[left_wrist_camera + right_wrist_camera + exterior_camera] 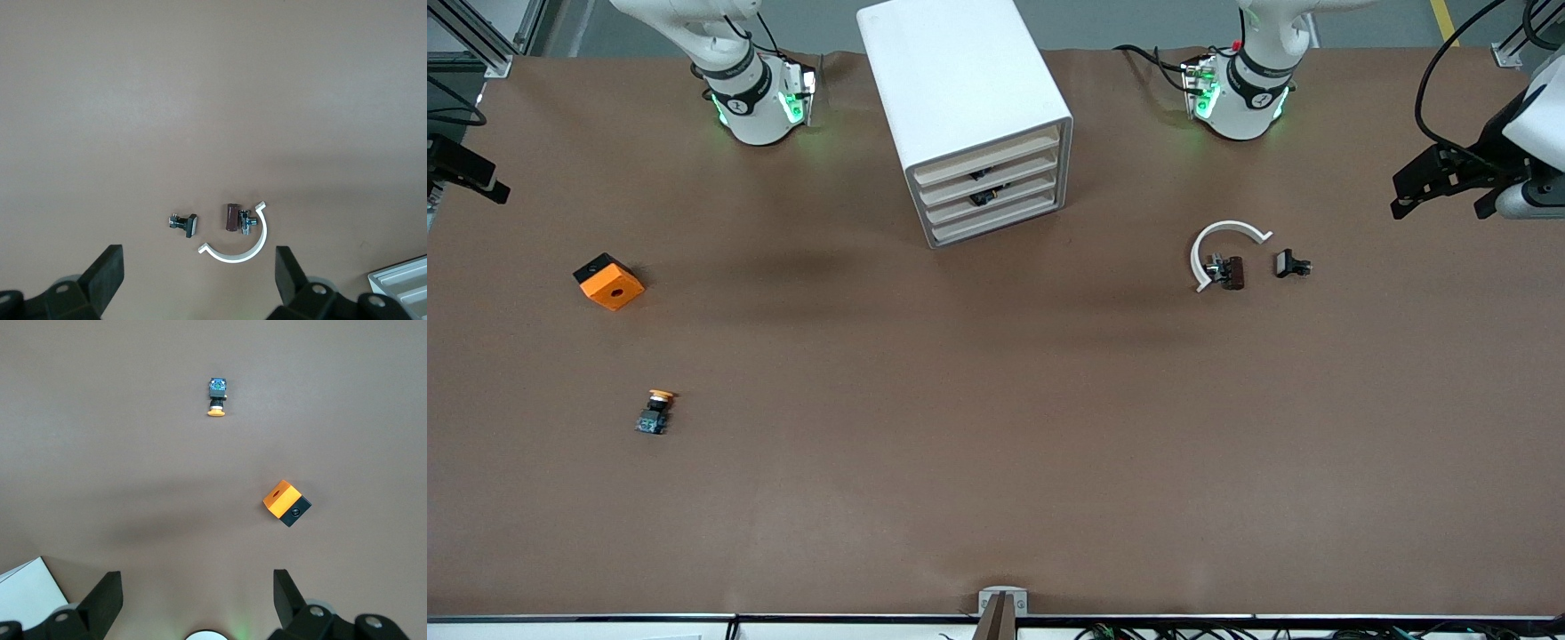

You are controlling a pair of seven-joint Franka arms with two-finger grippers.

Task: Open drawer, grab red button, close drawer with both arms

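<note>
Brown desk [996,427], task not started. Rounded white four-drawer cabinet [969,107] sits top middle of the front view, with all its shallow white tray drawers [996,191] shut. Red-capped button can't be made out; the dark parts in the gaps over the two middle drawers are probably it. Left end effector [197,263] and right end effector [197,587] are both released, fingers spread, each over its own end of the desk, well apart from the cabinet. Suggest one hooks the cream strip and pulls straight while the other braces the cabinet.
</note>
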